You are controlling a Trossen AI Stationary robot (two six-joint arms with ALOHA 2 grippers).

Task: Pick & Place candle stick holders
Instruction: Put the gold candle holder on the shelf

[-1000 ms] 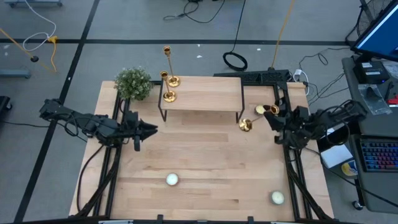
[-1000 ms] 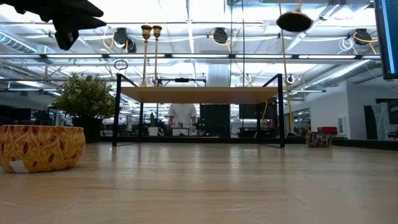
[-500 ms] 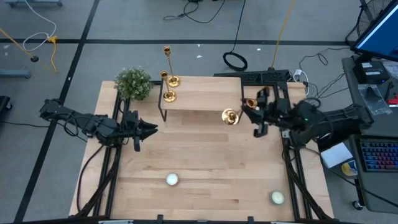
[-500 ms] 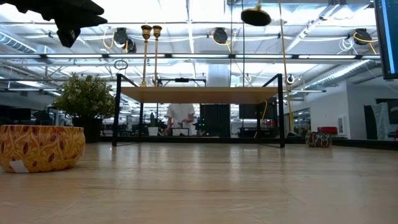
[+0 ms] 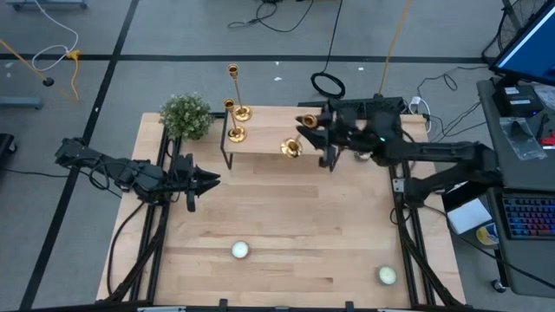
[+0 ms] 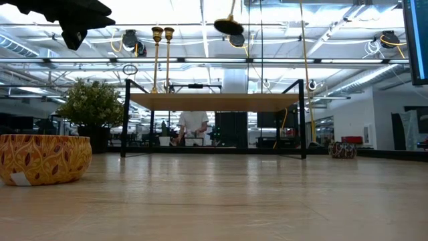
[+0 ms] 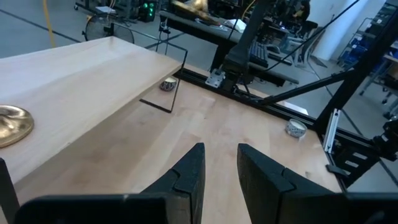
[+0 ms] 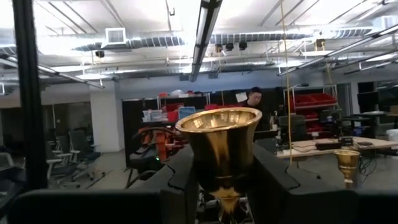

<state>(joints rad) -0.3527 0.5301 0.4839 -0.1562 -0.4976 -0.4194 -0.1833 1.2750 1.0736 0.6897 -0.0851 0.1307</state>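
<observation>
I am working in a robotics lab set in an open, industrial hall. Beyond my wooden tabletop (image 5: 286, 234) I see exposed ceiling ducts (image 8: 124, 42) and long strip lights (image 8: 205, 25) overhead, with bare grey floor crossed by loose cables (image 5: 286, 17). A computer monitor (image 5: 531, 39) and a keyboard (image 5: 529, 217) sit on a desk beside the rig. Farther back are office chairs (image 8: 74, 152), shelves with red bins (image 8: 311, 102), and a person (image 6: 194, 124) at a workstation.
</observation>
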